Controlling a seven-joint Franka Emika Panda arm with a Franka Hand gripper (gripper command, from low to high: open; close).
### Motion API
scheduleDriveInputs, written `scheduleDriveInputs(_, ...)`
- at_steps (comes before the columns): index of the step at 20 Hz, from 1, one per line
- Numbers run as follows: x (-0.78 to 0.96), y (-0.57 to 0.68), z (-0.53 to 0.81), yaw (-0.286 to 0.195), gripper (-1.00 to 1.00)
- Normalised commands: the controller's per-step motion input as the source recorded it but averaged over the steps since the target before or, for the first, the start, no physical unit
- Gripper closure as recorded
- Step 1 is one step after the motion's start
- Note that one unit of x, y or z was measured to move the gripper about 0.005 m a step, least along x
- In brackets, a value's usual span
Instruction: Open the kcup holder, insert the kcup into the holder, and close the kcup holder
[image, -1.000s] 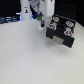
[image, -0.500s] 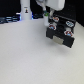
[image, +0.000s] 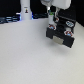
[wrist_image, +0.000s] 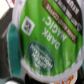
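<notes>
Since the earlier frames we are bringing the arm to the right and up in the picture, toward the black boxy kcup holder (image: 60, 32), which is sitting in the upper right of the exterior view on the pale round table (image: 25, 55). The small white kcup with the green foil top (wrist_image: 47, 42) is filling almost the whole wrist view, its printed lid tilted and right up against the lens; in the exterior view we are seeing only a small green-and-white speck (image: 51, 24) at the arm's tip, just above the holder's upper left edge. We are judging that the gripper (image: 51, 22) is pinching the kcup, since the pod is hanging at its tip with nothing under it, though the fingers themselves are too blurred to make out.

On progress: we are reading the holder as already opened, because its top face is showing light patches that could be the slot tray, but the picture is too coarse for us to be certain of this. Insertion is the step under way; the pod is not yet seated in any slot as far as we can tell. Releasing it and shutting the holder are both remaining.

Further out, a tall white bottle-like object (image: 24, 11) is standing at the upper left, well apart from the work.
</notes>
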Motion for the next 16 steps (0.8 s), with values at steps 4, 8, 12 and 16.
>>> scheduleDriveInputs(4, 0.42, 0.12, 0.10, -0.085, 1.00)
scheduleDriveInputs(8, 0.46, 0.32, 0.40, -0.088, 1.00)
scheduleDriveInputs(12, 0.45, 0.48, 0.51, -0.040, 1.00)
scheduleDriveInputs(16, 0.37, 0.47, 0.31, -0.026, 1.00)
